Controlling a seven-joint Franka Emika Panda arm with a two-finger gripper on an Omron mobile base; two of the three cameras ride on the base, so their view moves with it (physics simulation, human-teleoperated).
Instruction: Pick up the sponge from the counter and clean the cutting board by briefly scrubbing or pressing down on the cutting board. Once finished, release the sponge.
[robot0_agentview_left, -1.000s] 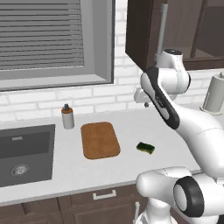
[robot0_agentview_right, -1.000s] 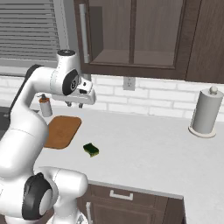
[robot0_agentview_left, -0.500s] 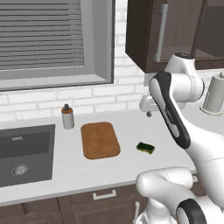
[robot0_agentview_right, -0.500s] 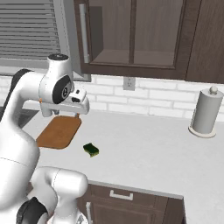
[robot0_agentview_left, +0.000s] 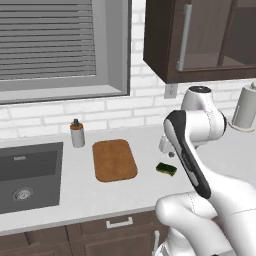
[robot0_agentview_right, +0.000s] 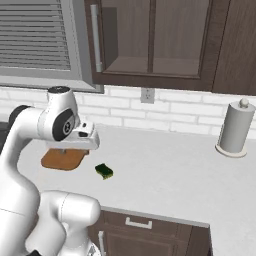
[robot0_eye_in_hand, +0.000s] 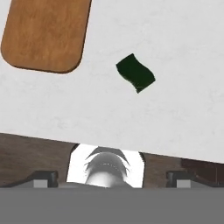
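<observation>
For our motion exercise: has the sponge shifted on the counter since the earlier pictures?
No. The sponge lies just right of the cutting board as before, apart from it, on the counter.

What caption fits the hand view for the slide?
Looking down on the sponge lying alone on the counter, apart from the cutting board.

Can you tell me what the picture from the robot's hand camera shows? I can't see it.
A small dark green sponge lies by itself on the light speckled counter, seen from above. A brown wooden cutting board lies apart from it on the counter, towards the picture's upper left, with nothing on it. Dark cabinet fronts show past the counter's edge.
</observation>
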